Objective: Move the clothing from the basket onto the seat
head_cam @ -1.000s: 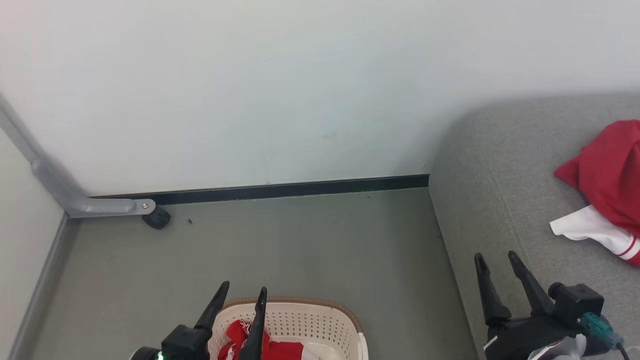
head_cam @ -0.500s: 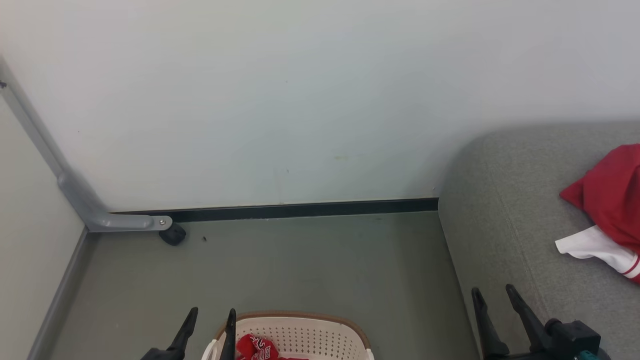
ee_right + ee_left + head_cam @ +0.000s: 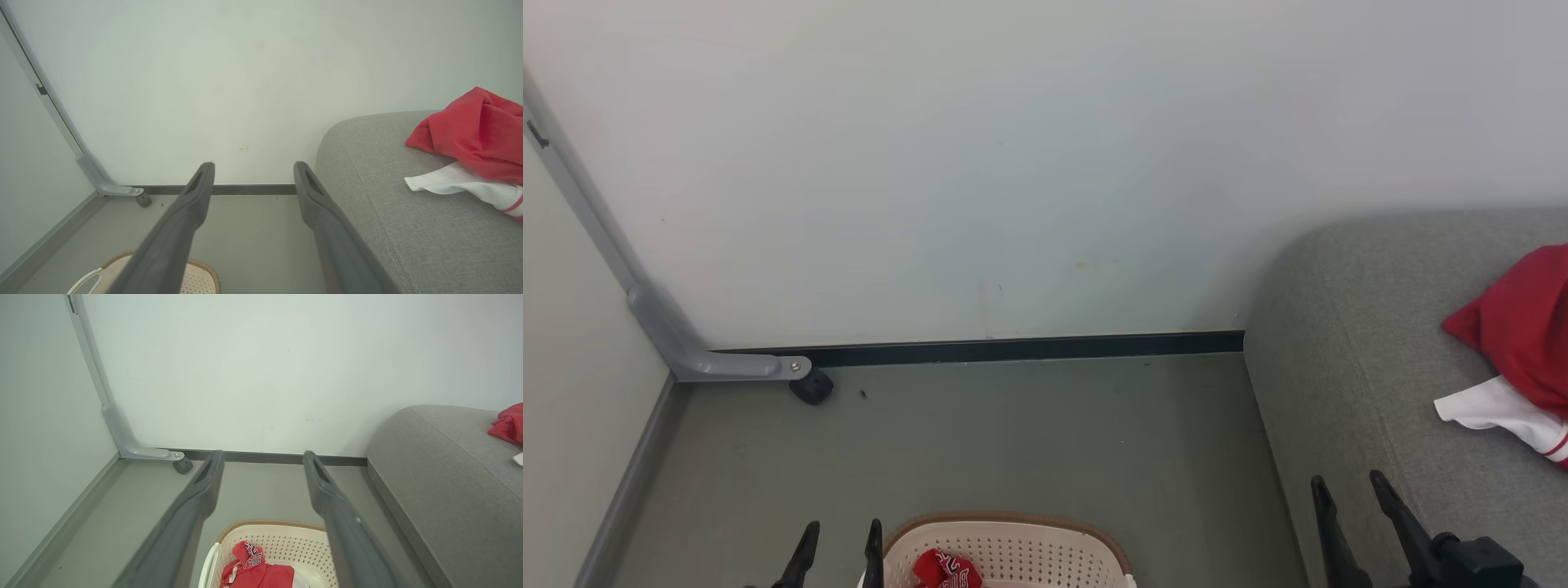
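The cream-white plastic laundry basket with little holes and a brown rim (image 3: 1013, 520) sits on the grey floor (image 3: 1029, 441), at the very bottom of the head view. Inside it lies a soft red sports garment with white letters (image 3: 946, 569). It is crumpled in a heap, so it has no clear long side to line up with.

In the head view the left pincer (image 3: 841, 543) shows just beside the basket's left edge. The red garment lies a little to its right and lower down. The pincer's two dark fingers are spread apart and hold nothing. In the left wrist view the garment shows low down between those fingers, so I think the pincer must tip down and go in from above.

The right pincer (image 3: 1347, 490) is well apart from the basket, by the edge of the big grey fabric sofa seat (image 3: 1339, 367). It is spread apart too and holds nothing. So the left arm is the nearer one for the pick.

Another red and white garment (image 3: 1515, 335) lies on the seat, far to the right.
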Robot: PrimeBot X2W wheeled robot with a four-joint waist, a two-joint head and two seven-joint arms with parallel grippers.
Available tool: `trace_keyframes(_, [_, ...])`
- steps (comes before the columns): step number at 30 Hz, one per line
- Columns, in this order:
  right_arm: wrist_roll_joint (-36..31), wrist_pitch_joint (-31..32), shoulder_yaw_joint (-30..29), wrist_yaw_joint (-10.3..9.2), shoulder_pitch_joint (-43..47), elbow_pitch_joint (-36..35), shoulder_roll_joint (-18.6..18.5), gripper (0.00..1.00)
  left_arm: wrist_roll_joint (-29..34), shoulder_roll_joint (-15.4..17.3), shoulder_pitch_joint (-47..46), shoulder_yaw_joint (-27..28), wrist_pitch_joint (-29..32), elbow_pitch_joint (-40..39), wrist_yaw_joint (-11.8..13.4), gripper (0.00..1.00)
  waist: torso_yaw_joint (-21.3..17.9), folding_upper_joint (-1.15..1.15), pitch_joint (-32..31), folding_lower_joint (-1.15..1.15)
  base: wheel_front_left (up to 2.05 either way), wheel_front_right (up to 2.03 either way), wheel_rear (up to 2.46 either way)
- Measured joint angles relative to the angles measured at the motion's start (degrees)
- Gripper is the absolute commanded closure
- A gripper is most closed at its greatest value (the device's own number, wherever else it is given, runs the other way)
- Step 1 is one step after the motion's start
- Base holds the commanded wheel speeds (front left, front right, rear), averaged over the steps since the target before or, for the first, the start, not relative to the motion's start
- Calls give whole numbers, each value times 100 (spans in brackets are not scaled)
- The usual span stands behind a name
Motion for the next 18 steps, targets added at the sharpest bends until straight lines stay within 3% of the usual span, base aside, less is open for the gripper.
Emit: trace_keyframes(18, [0,51,-37,-110,156,-443,-41,0,141,-131,-1,90,-47,19,0,0,23,0,103,0,0,0,0])
